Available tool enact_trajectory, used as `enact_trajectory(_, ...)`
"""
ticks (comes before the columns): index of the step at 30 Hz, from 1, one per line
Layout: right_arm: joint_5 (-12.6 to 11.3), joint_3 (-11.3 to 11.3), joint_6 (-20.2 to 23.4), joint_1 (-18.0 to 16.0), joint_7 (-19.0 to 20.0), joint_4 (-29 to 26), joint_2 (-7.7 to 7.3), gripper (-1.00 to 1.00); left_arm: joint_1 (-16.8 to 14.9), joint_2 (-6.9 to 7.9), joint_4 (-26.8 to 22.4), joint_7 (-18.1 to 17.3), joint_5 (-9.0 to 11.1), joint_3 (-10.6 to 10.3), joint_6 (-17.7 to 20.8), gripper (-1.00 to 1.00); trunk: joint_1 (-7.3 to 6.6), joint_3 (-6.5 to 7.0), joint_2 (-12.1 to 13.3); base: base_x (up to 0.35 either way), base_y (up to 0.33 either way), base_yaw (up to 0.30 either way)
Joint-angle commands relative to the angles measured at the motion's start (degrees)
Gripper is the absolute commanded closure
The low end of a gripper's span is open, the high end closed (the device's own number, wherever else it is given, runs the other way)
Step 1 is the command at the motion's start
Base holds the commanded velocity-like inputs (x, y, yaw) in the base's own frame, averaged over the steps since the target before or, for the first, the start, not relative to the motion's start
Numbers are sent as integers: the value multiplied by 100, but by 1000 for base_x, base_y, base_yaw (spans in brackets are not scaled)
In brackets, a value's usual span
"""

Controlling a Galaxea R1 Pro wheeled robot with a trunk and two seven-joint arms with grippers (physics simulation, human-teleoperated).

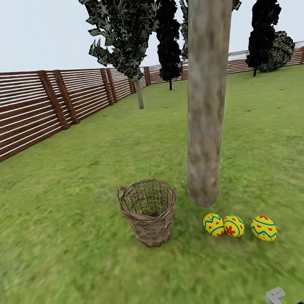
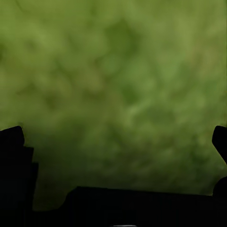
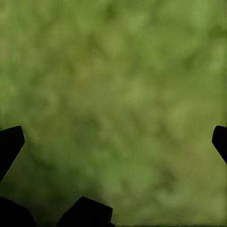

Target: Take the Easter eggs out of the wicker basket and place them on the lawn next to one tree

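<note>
The lawn (image 1: 80, 193) spreads green and flat across the garden, closed in by a brown slatted fence (image 1: 18, 114) at the left and far side, with dark thin trees (image 1: 166, 27) standing toward the back; the tree (image 1: 206, 89) with the thick pale mottled trunk rises close in front, leaning slightly; just left of its base stands the wicker basket (image 1: 150, 212), upright, with nothing visible inside it; the three Easter eggs (image 1: 234, 226) lie in a row on the grass just before the trunk's foot, to the right of the basket, the left two touching and the third a little apart; the left gripper (image 2: 118, 137) hangs above bare grass with its fingers spread wide and holding nothing; the right gripper (image 3: 118, 137) likewise, fingertips far apart over grass, nothing between them.
</note>
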Motion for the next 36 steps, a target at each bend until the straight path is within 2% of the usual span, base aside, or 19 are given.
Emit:
enact_trajectory(1, 25, -33, 15, 7, 18, 5, -1, -100, 27, -11, -14, 85, 57, -48, 6, -100, -24, 13, 39, 0, 0, 0)
enact_trajectory(7, 65, -32, -22, 155, -162, 1, 2, -100, 202, -24, 1, 152, 52, -76, -45, -100, -155, 121, 280, 0, 0, 0)
enact_trajectory(11, 73, -32, -23, 225, -523, 5, 12, -100, 318, -9, 26, 151, 47, -83, -371, -100, -243, 193, 440, 0, 0, 0)
enact_trajectory(14, 67, -32, -25, 364, -745, 5, 42, -100, 399, -23, 253, 140, 48, -94, -751, -100, -309, 247, 561, 0, 0, 0)
enact_trajectory(18, 66, -32, -29, 474, -788, 7, 93, -100, 427, -37, 408, 132, 48, -169, -1225, -100, -397, 319, 721, 0, 0, 0)
enact_trajectory(25, 50, -32, -25, 568, -793, 2, 111, -100, 456, -45, 469, 133, 55, -356, -1582, -100, -551, 444, 1002, 0, 0, 0)
enact_trajectory(29, 48, -33, -21, 571, -794, 1, 196, -100, 508, -45, 486, 131, 49, -365, -1640, -100, -639, 516, 1162, 0, 0, 0)
enact_trajectory(36, 62, -32, -3, 576, -842, 8, 225, -100, 598, -46, 502, 139, 48, -373, -1808, -100, -792, 642, 1443, 0, 0, 0)
